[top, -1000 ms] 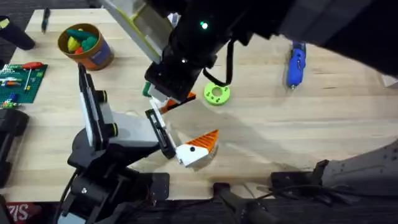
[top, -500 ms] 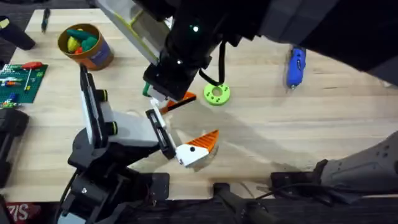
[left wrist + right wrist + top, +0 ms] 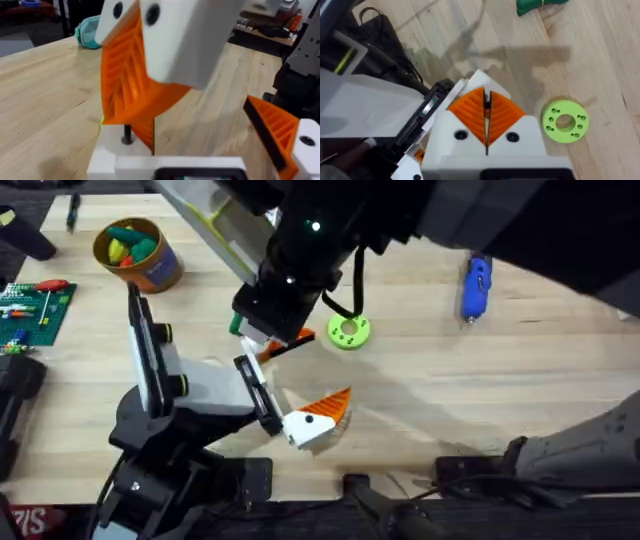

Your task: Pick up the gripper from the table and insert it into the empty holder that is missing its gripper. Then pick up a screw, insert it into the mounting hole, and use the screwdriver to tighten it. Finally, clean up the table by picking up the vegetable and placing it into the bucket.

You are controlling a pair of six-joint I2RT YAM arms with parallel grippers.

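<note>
Your right gripper [image 3: 486, 116] has its orange ribbed pads pressed together, with a dark screw visible between them at their tips. From overhead, you'll find it [image 3: 275, 340] at the end of the dark right arm, which comes in high from the upper right, crosses the middle and points down at the table. It hangs just over the holder [image 3: 200, 395], close to that mount's black forearm link. The lime-green ring disc [image 3: 348, 332] lies near it on one side and the green vegetable [image 3: 235, 325] just beside it on the other; both rest on the wood. At the end of the holder's forearm link sits the white gripper [image 3: 315, 422], one orange finger angled up and away from the mount. For your left gripper [image 3: 151, 140], you cannot tell whether it is spread or closed, because its wrist view is crowded by a white and orange gripper body very close in front. Just below that body a black screw [image 3: 127, 136] stands upright in a white block. Farther out, the blue screwdriver [image 3: 475, 280] lies well apart on the right. The orange bucket [image 3: 162, 275] stands at the far left (green and yellow pieces already inside).
</note>
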